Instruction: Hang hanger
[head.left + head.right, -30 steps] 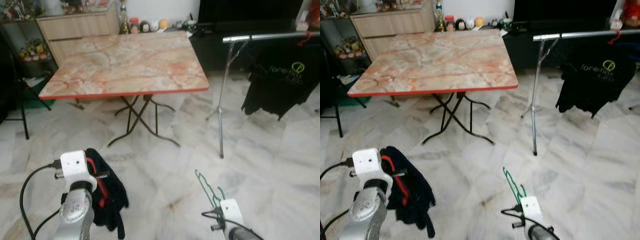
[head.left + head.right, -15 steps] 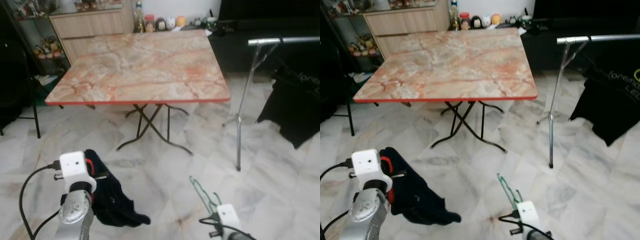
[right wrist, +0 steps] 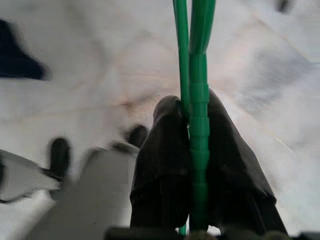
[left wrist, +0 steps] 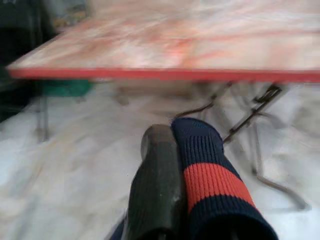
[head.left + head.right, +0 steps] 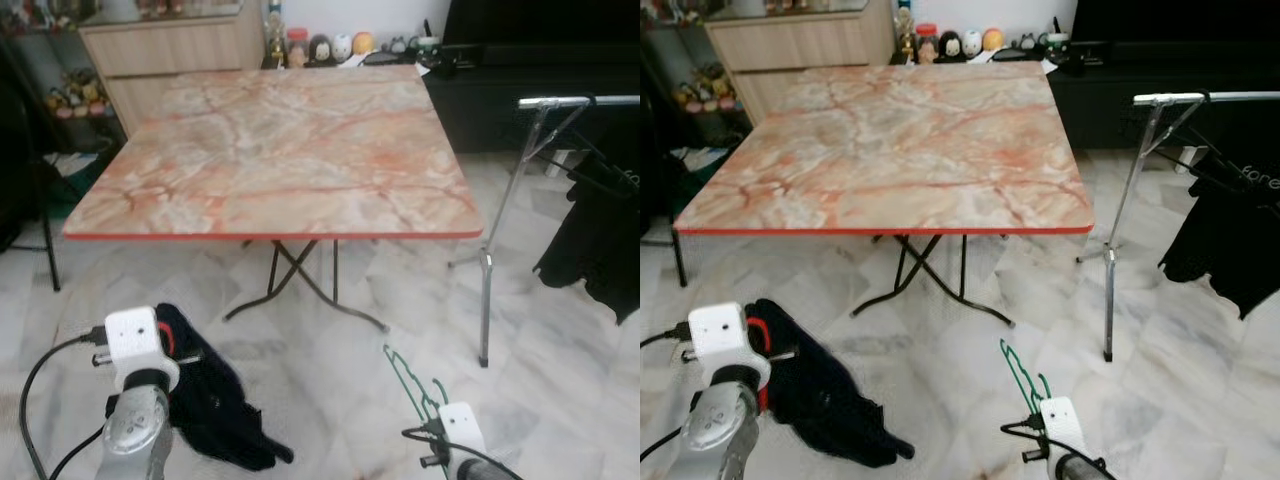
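Pinching the green hanger (image 3: 199,125) between its closed fingers (image 3: 165,165), the right gripper (image 3: 195,120) holds it low over the marble floor (image 5: 330,380), hook rising ahead. The left gripper (image 4: 172,150) is clamped on a dark red-striped garment (image 5: 215,410). Beyond stand the tabletop (image 5: 280,150) and, to the right, the rack (image 5: 560,102).

A marble-topped folding table (image 5: 280,150) stands on a pale marble floor (image 5: 330,380), with a wooden cabinet (image 5: 170,50) and a dark unit (image 5: 520,90) behind it.
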Robot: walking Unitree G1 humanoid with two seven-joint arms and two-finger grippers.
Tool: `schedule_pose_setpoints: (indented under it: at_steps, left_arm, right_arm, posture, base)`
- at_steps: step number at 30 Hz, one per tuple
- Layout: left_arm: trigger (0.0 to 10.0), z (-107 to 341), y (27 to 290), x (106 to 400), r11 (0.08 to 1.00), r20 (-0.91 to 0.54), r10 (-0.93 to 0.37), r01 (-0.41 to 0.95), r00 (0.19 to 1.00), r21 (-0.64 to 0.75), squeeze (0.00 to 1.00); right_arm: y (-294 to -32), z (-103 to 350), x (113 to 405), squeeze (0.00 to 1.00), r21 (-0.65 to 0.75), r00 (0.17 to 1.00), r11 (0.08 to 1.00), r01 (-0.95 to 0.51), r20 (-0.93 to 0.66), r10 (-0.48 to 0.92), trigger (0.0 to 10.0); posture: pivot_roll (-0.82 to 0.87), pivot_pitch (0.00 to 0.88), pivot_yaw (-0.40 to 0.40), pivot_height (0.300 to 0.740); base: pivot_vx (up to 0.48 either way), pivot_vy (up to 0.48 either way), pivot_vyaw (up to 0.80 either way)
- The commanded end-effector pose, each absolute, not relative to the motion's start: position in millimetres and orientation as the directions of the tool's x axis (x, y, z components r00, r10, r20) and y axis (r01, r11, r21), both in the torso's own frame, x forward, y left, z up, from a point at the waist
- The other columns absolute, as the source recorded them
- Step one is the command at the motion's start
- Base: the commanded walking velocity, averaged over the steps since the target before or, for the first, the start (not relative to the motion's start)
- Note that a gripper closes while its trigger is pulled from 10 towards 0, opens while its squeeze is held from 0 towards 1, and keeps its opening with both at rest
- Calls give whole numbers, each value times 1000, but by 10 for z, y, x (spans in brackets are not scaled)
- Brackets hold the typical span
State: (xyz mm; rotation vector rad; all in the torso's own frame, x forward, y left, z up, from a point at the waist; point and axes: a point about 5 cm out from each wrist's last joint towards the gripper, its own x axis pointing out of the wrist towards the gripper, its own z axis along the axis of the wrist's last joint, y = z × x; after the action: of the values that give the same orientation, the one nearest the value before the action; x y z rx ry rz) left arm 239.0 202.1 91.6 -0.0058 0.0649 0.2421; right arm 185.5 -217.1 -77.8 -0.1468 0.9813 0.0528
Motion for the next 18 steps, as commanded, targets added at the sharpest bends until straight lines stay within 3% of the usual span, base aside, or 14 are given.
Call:
schedule_pose_setpoints:
  at_steps: [1,11,18]
  left_arm:
    - [10000,1036,2082,2399,968,-12,248,-248,969,23,0]
    - [10000,1069,2084,2387,968,-4,250,-250,968,29,0]
    - [10000,1721,2221,2610,966,188,236,-251,954,64,0]
  right_arm:
    - [-2111,-769,1898,0,-84,569,991,-105,-822,-10,10000]
    - [-1961,-818,1853,0,-72,553,988,-137,-833,16,10000]
    - [-1776,-847,1847,0,-61,546,984,-166,-837,41,10000]
  posture:
    - [45,23,32,740]
    - [47,23,30,740]
    - [56,18,27,740]
  base:
    - [371,0,0]
    - [368,0,0]
    - [362,0,0]
